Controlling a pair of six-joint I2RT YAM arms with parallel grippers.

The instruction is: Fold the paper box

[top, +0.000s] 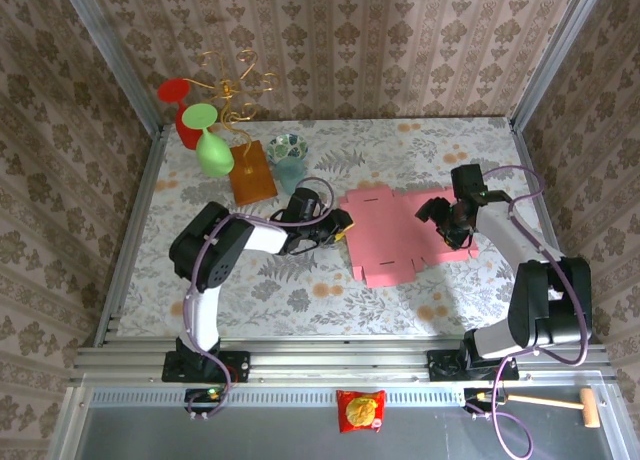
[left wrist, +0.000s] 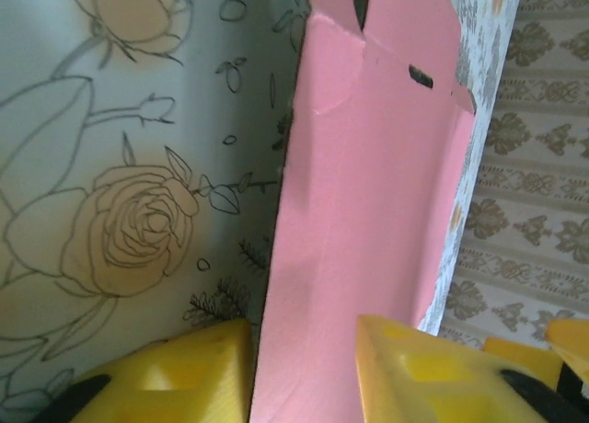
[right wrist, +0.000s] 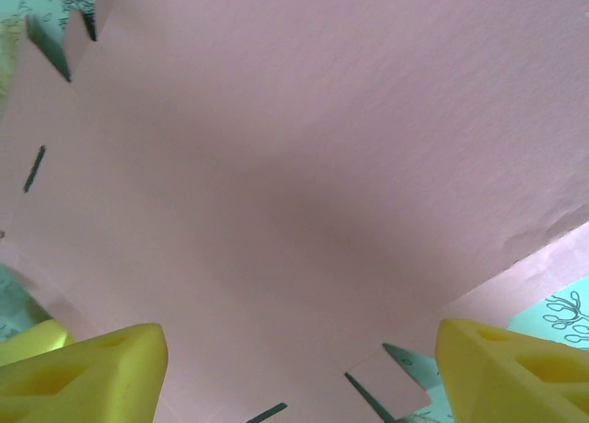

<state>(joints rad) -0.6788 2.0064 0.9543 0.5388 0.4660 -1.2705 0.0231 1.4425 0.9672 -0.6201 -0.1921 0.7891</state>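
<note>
Evidently, the thin pink cardboard box blank (top: 395, 235), lying on the floral table (top: 290, 280), was judged light and best pinched at a flap edge, which was straddled by the part-spread left gripper (left wrist: 304, 336), the right gripper (right wrist: 299, 340) being held wide above.

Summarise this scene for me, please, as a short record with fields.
Paper box: pink blank, lying flat, not yet folded
Left gripper: jaws part open, straddling the box's left edge
Right gripper: open wide, over the box's right side
Nearby: orange-brown block and teal cup, far-left of the box
</note>
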